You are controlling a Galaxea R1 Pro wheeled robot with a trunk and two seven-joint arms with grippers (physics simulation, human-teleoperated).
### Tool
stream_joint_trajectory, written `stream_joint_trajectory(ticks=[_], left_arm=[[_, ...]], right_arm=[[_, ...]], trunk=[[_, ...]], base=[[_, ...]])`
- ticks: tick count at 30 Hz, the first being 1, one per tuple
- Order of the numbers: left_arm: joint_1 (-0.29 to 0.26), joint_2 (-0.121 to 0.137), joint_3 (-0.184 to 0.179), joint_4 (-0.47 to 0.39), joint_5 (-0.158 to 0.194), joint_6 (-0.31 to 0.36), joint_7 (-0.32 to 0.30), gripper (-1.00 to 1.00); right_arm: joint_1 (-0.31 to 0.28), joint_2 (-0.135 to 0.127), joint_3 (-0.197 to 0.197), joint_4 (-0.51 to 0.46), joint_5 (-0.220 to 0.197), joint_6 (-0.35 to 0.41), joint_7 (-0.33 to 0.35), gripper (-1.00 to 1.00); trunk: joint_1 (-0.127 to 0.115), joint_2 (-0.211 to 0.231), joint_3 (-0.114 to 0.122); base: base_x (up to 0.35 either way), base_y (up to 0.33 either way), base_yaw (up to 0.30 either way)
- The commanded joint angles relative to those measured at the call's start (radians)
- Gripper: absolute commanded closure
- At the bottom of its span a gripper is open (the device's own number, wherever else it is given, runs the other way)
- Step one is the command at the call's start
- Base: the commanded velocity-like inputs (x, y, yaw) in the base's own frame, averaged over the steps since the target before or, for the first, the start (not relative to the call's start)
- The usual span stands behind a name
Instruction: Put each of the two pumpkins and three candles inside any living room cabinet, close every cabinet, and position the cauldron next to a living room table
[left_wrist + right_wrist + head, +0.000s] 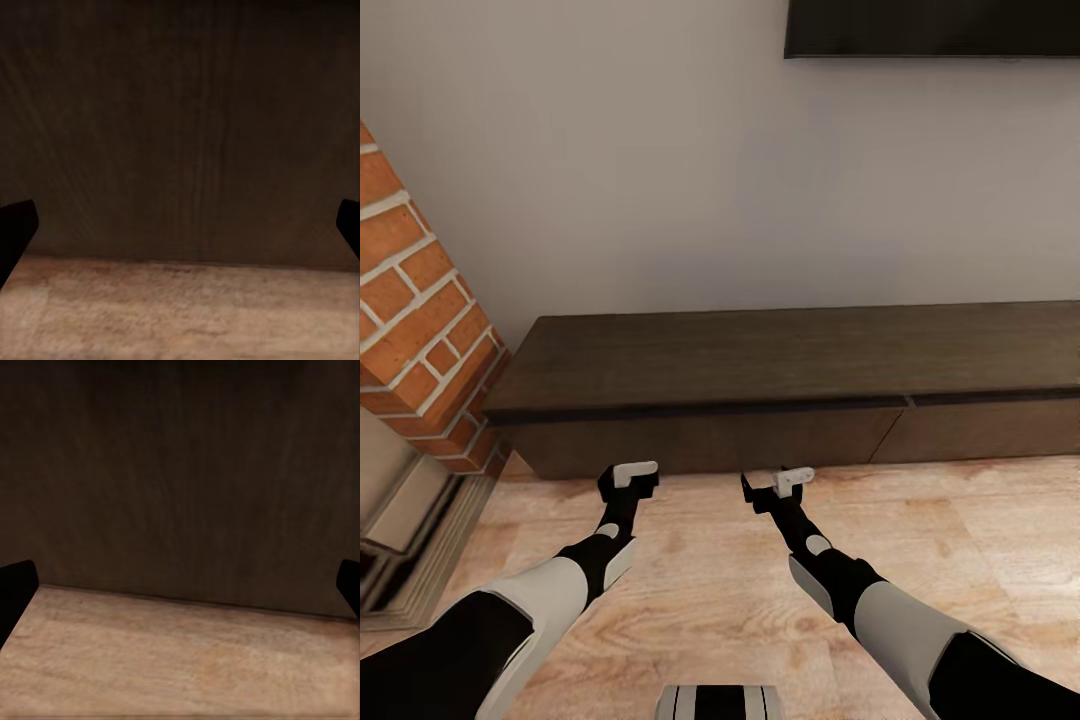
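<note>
The head camera looks down over both arms at the cabinet. Both wrist cameras face its drawer front closely, above the floor.

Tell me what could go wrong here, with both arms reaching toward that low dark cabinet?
1. Both drawer fronts of the cabinet look flush and shut, with no handle visible, so the open left gripper and right gripper may find nothing to pull and slip off.
2. Both grippers sit low near the wooden floor, so a further dip could scrape it.
3. The brick fireplace stands close beside the left arm; swinging outward might hit it.
</note>
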Motion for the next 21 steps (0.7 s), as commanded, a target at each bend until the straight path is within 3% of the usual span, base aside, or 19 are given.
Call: stream_joint_trajectory(ticks=[1,8,15,17,21], left_arm=[[-0.001,0.0,-0.008,-0.001,0.004,-0.002,0.007,-1.0],[-0.001,-0.002,-0.006,0.001,0.008,-0.003,0.014,-1.0],[-0.001,-0.004,-0.005,0.001,0.01,0.0,0.014,-1.0],[-0.001,-0.005,-0.004,0.001,0.01,0.062,0.012,-1.0],[-0.001,-0.005,-0.004,0.001,0.01,0.109,0.011,-1.0]], right_arm=[[-0.001,-0.001,0.008,0.0,-0.005,-0.003,-0.007,-1.0],[-0.001,-0.001,0.01,-0.001,-0.006,-0.002,-0.006,-1.0],[-0.001,0.0,0.011,-0.001,-0.006,-0.002,-0.006,-1.0],[-0.001,0.0,0.013,0.001,-0.006,-0.001,-0.008,-1.0],[0.0,0.0,0.014,0.002,-0.007,0.0,-0.009,-1.0]], trunk=[[0.0,0.0,-0.001],[0.0,0.0,-0.001],[-0.003,0.001,0.026],[-0.004,0.002,0.034],[-0.006,0.003,0.05]], base=[[-0.01,0.0,0.0],[-0.002,0.0,0.0],[0.0,0.0,0.0],[0.0,0.0,0.0],[0.0,0.0,0.0]])
